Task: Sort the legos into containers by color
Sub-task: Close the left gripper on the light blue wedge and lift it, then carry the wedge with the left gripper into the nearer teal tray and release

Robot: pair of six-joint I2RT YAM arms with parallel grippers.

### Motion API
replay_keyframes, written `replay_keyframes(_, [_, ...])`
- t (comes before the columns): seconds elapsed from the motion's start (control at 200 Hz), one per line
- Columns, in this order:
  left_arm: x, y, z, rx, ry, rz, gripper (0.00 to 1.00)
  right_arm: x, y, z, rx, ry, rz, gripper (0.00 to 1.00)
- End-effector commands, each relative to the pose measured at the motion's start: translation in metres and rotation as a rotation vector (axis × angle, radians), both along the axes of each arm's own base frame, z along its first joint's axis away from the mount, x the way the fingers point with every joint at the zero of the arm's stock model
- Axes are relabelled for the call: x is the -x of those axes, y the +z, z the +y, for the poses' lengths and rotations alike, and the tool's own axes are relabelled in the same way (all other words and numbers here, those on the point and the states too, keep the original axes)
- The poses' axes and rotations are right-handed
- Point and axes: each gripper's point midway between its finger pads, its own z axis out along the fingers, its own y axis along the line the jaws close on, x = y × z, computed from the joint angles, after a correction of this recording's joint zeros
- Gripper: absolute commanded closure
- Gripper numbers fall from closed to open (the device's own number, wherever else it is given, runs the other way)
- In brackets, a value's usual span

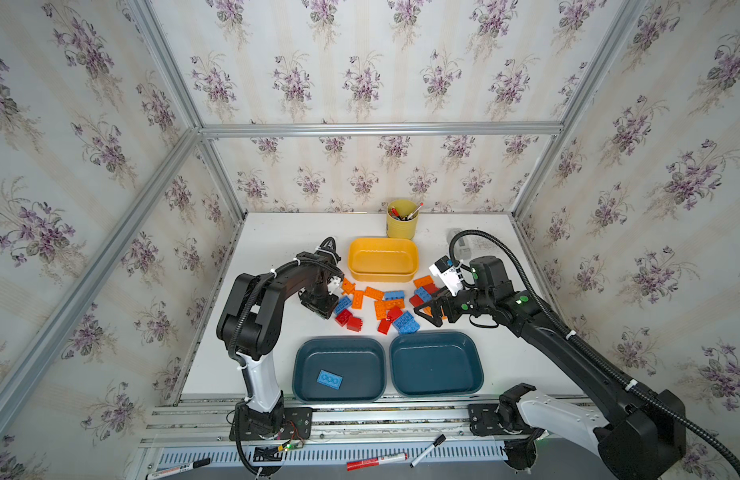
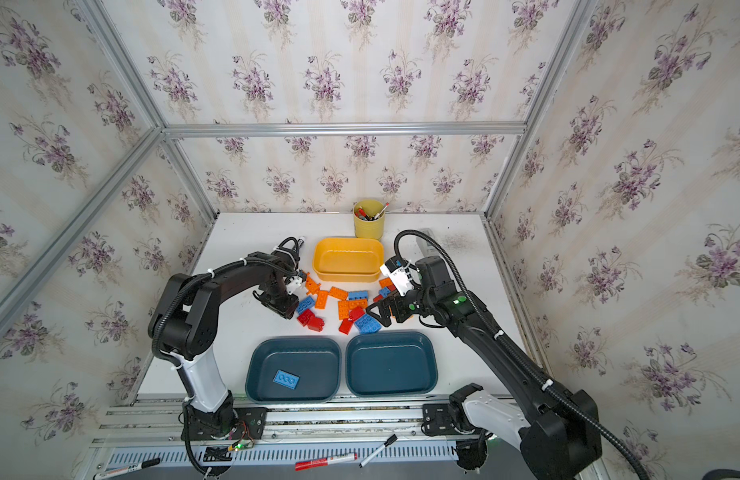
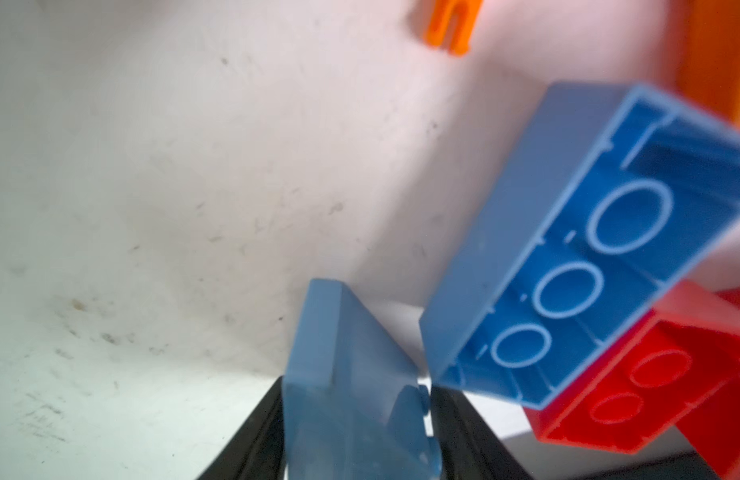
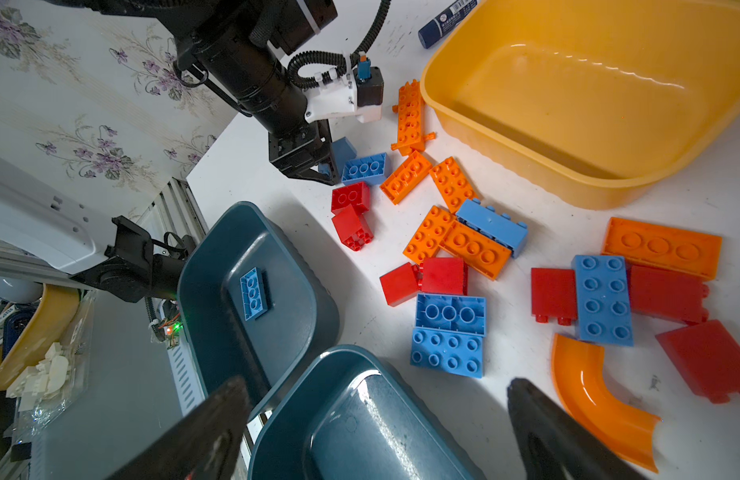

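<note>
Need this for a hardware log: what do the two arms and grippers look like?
Left arm and right arm: black, white lower links, ribbed black cable conduit, white zip ties, white camera mounts at the wrists. Left gripper and right gripper: black, tapered fingers.

We note the left gripper (image 3: 357, 432) with its two black fingers (image 3: 251, 440) set against either side of a pale blue wedge piece (image 3: 339, 374). Just beside it a blue brick (image 3: 567, 249) lies tilted, hollow side up, overlapping a red brick (image 3: 634, 395), also hollow side up. An orange piece (image 3: 451, 25) sits apart on the scuffed white table (image 3: 152, 166).
</note>
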Motion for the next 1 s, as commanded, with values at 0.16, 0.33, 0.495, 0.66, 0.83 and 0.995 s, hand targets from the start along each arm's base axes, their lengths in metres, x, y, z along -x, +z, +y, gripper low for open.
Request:
replay_keyframes(0.16, [0.002,0.002,0.001,-0.002,0.003,-0.001,0.62,-0.001,0.005,0.0,-0.009,-0.004,-0.018,0.0])
replay_keyframes(0.33, [0.002,0.021,0.001,0.011,0.025,-0.036,0.63,-0.001,0.005,0.0,-0.008,-0.005,-0.02,0.0])
replay_keyframes(0.495, [0.006,0.064,-0.004,0.072,0.083,-0.108,0.63,-0.003,0.009,0.003,-0.022,0.007,-0.024,0.0])
replay_keyframes(0.66, [0.033,0.102,-0.024,0.142,0.103,-0.147,0.62,-0.004,0.012,0.005,-0.027,0.014,-0.033,0.0])
replay_keyframes(0.83, [0.081,0.124,-0.043,0.186,0.15,-0.151,0.62,-0.005,0.012,0.007,-0.034,0.025,-0.033,0.0])
replay_keyframes(0.995, [0.135,0.124,-0.064,0.263,0.197,-0.105,0.62,-0.005,0.011,0.008,-0.038,0.035,-0.036,0.0])
